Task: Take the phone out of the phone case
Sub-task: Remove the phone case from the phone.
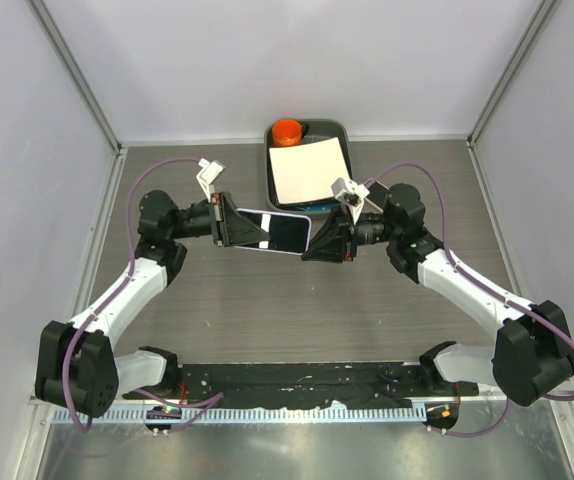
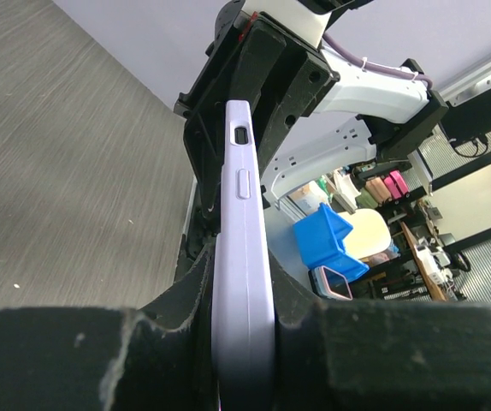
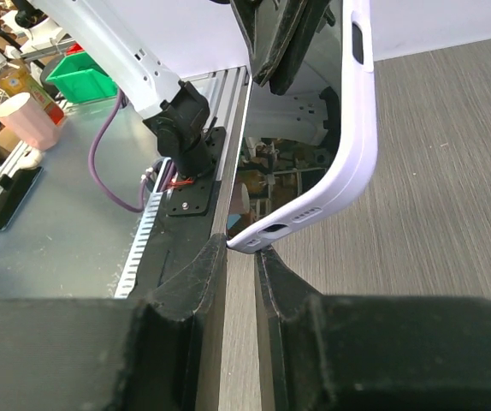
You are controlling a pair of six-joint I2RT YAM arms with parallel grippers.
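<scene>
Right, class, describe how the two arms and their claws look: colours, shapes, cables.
The left arm and right arm have white shells with black joints; a purple cable loops along each. The left claw and right claw are rough-edged black wedges.

The top picture is bright and even. Light comes from above, so the shadows under the arms (image 1: 127, 290) on the table (image 1: 267, 300) are soft and faint. Straight lines near its left and right edges lean outward. In the wrist pictures the black fingers (image 2: 57, 360) along the bottom look dark, with little detail. The phone (image 3: 292, 184) screen shines like a mirror — the room shows in it.
</scene>
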